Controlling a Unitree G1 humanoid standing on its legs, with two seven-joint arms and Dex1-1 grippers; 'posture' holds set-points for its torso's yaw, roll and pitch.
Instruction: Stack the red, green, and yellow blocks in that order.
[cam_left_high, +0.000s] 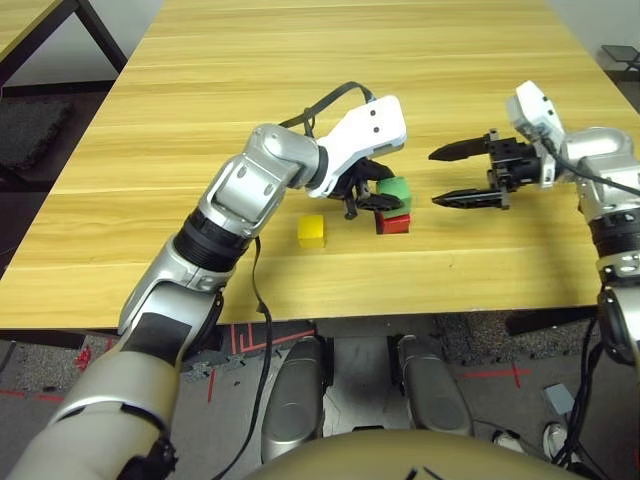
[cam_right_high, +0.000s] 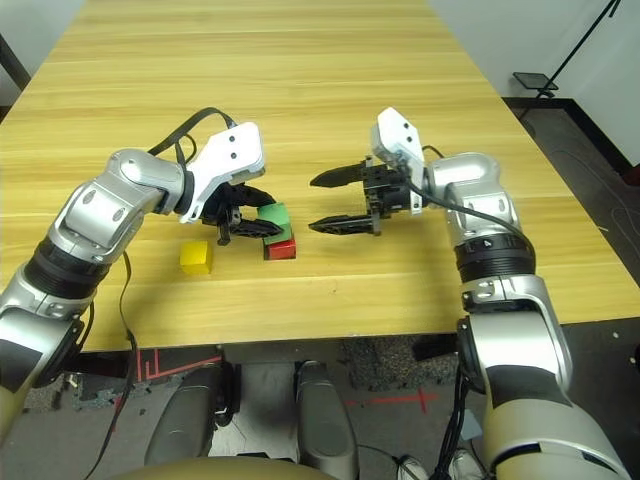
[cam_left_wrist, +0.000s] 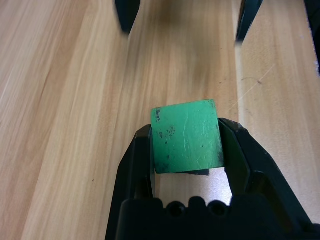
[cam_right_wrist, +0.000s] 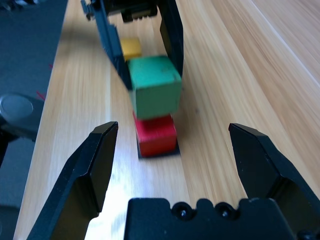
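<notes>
Wooden table (cam_left_high: 200, 120) bore the red block (cam_left_high: 394, 223). Left gripper (cam_left_high: 377, 196) pinched the green block (cam_left_high: 394, 189) directly above it; yellow block (cam_left_high: 311, 231) nearby; right gripper (cam_left_high: 468, 175) stood spread beside it.

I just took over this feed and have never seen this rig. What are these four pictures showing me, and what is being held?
A humanoid robot is working at a wooden table. Two pictures look down from its head; the other two look along each hand from wrist cameras. The left hand is shut on the green block, holding it just above the red block, which sits on a flat black patch. The yellow block lies apart on the table. The right hand is open and holds nothing, facing the blocks from the side.
</notes>
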